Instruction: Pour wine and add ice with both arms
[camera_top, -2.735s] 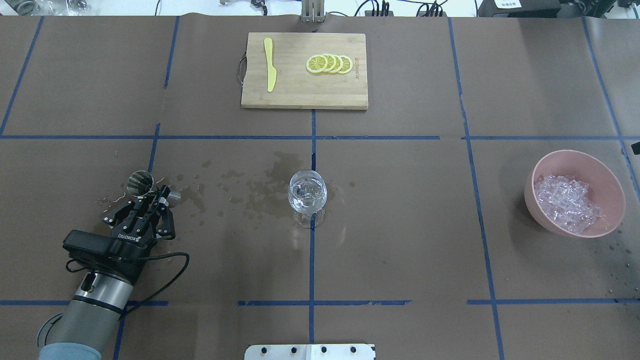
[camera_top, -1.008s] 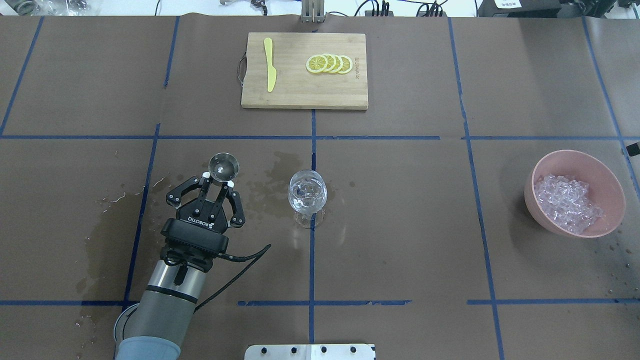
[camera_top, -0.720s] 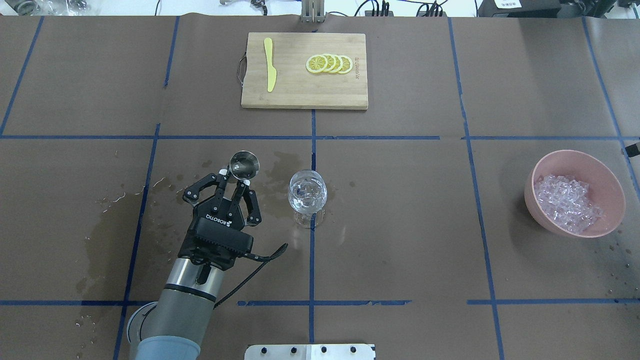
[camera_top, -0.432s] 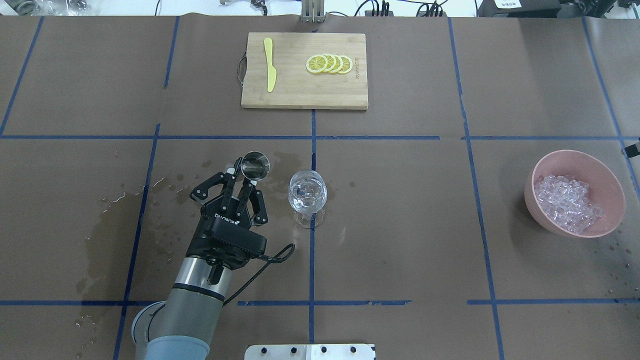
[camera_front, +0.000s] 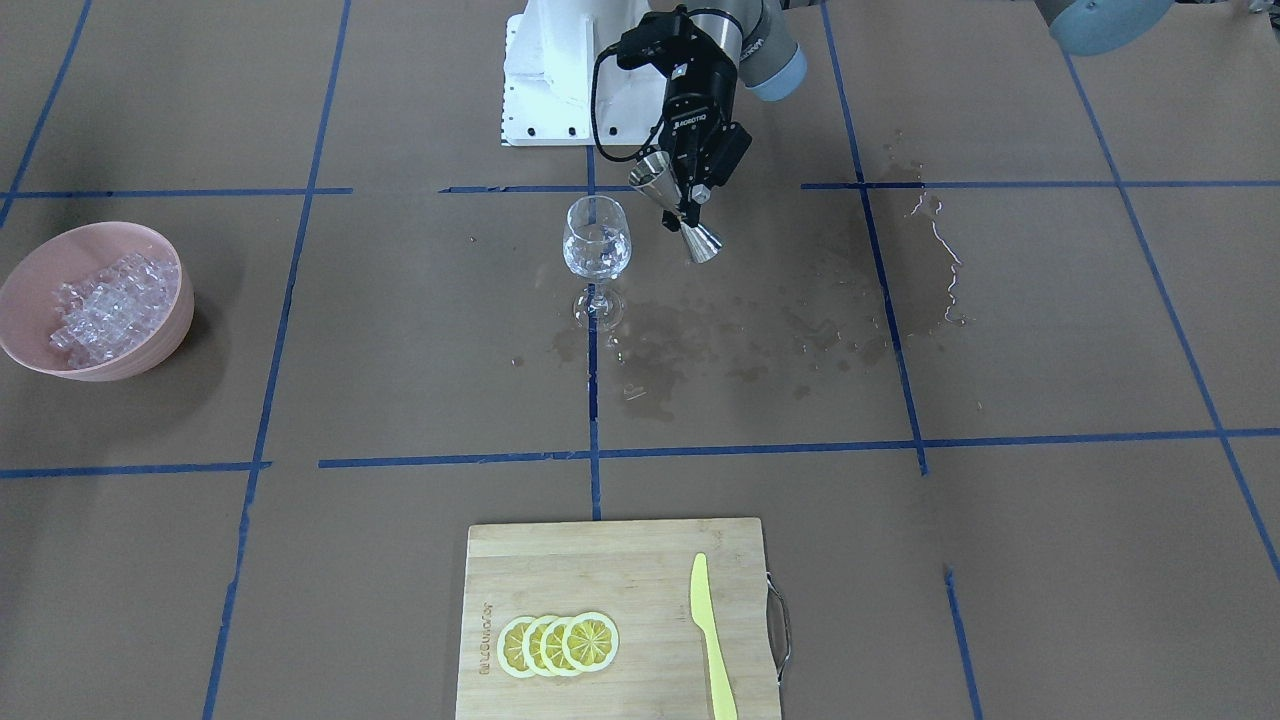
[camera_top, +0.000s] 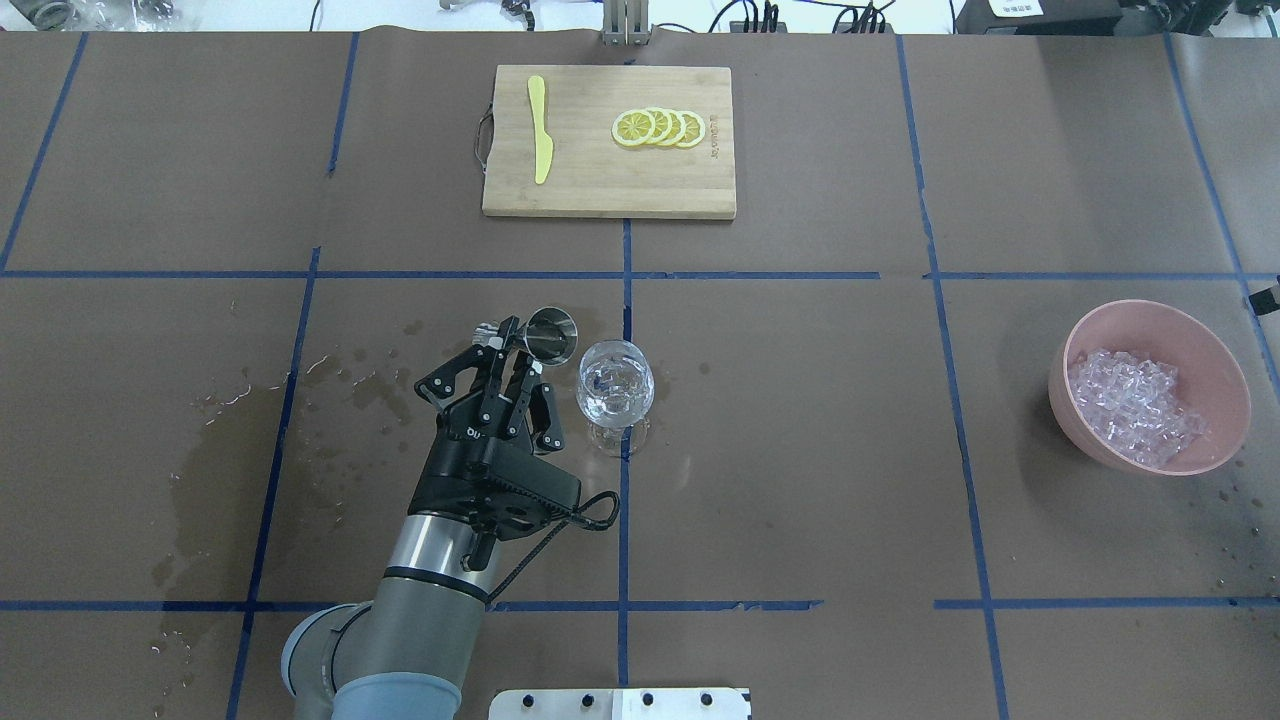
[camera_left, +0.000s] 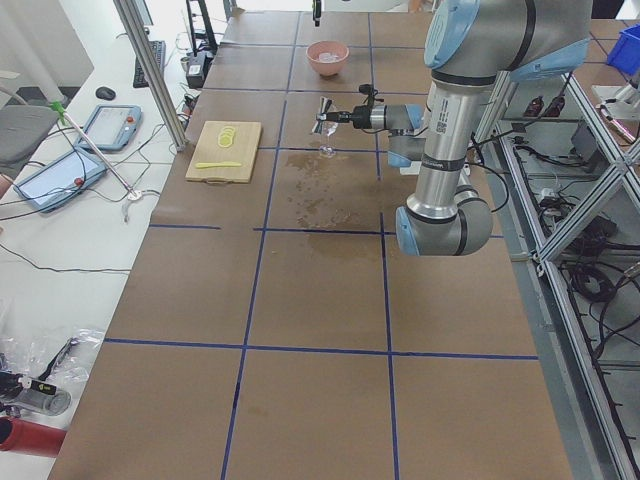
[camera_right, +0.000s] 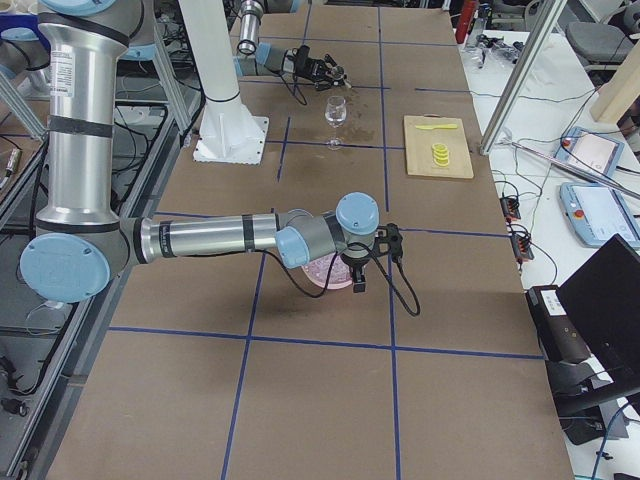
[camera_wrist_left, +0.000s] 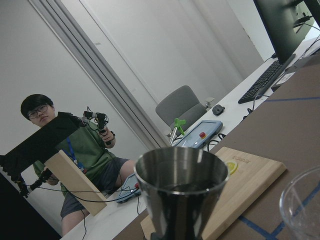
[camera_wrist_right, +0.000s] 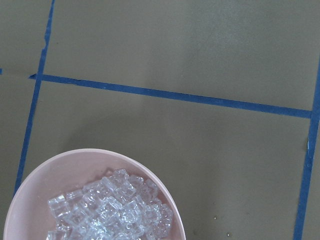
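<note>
My left gripper (camera_top: 513, 345) is shut on the waist of a steel jigger (camera_top: 551, 334) and holds it in the air, tilted, with its mouth close to the left rim of the wine glass (camera_top: 615, 383). The front view shows the jigger (camera_front: 655, 176) just beside the glass (camera_front: 597, 240), which stands upright and holds clear contents. The ice (camera_top: 1135, 405) lies in a pink bowl (camera_top: 1225, 365) at the right. My right gripper (camera_right: 362, 268) hangs over that bowl; it is open. Its wrist view shows the ice (camera_wrist_right: 112, 210), no fingers.
A wooden cutting board (camera_top: 600, 185) at the far middle holds lemon slices (camera_top: 658, 128) and a yellow knife (camera_top: 540, 130). Wet spill patches (camera_top: 225, 460) darken the paper left of the glass. The white arm pedestal (camera_front: 545, 80) stands at the near edge.
My left gripper carried the jigger from the wet patch at the left, rightward to the glass, and has tilted its mouth toward the rim. A spill shows where the jigger stood.
</note>
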